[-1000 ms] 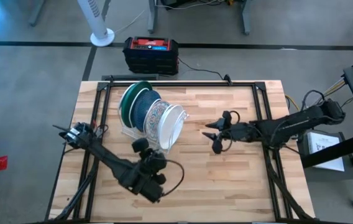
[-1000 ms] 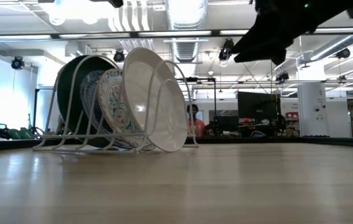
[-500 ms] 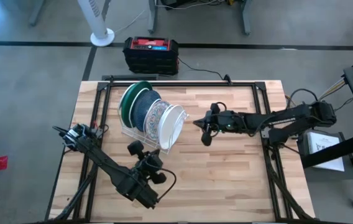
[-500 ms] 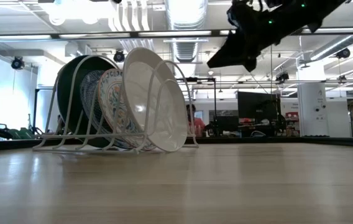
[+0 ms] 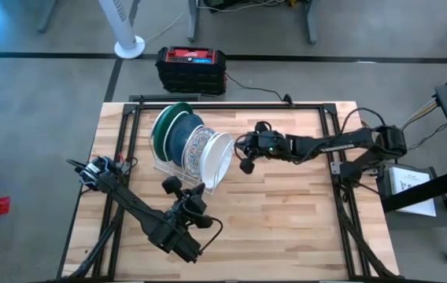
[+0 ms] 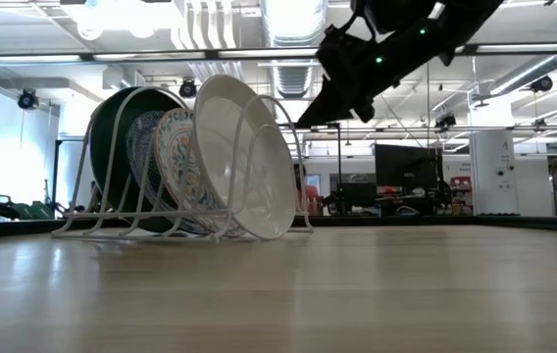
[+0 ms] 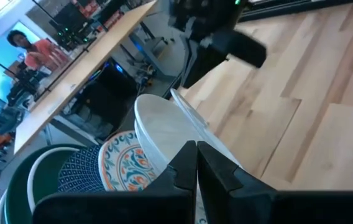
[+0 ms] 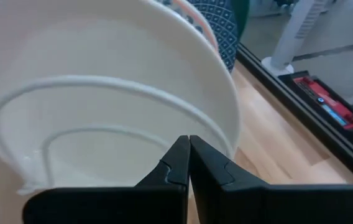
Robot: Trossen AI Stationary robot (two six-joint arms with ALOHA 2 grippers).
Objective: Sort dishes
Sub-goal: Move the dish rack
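Currently noting all four dishes standing on edge in the white wire rack (image 5: 160, 167) at the table's (image 5: 286, 212) left-centre: green plate (image 5: 163, 126) at the far end, then teal-blue plate (image 5: 179, 138), then floral plate (image 5: 197, 149), then white plate (image 5: 219, 161) outermost, leaning toward the open side. Seeing the right gripper (image 5: 245, 164) hanging above the tabletop just beside the white plate's rim and aimed at it, fingers pinched together and holding nothing; in the right wrist view the closed fingertips (image 8: 186, 163) pointing straight at the plate's hollow face behind the rack's last wire loop. Seeing the left gripper (image 5: 169, 186) waiting near the rack's front corner, likewise closed and empty, looking over the plates. Judging the step in hand as the approach for pushing and turning the dish rack straight with shut fingers. Recommending the following: keeping the right fingers shut while closing in, since open jaws could be catching the plate; coming at the rack's frame, not through the loop; pushing on the wire, clear of the plate; turning the rack straight before pulling away, so the fingers are not catching the loop. Watching for the rack sliding too far on the wood, and for the plates tipping once the rack is turning; keeping the left gripper near for steadying.
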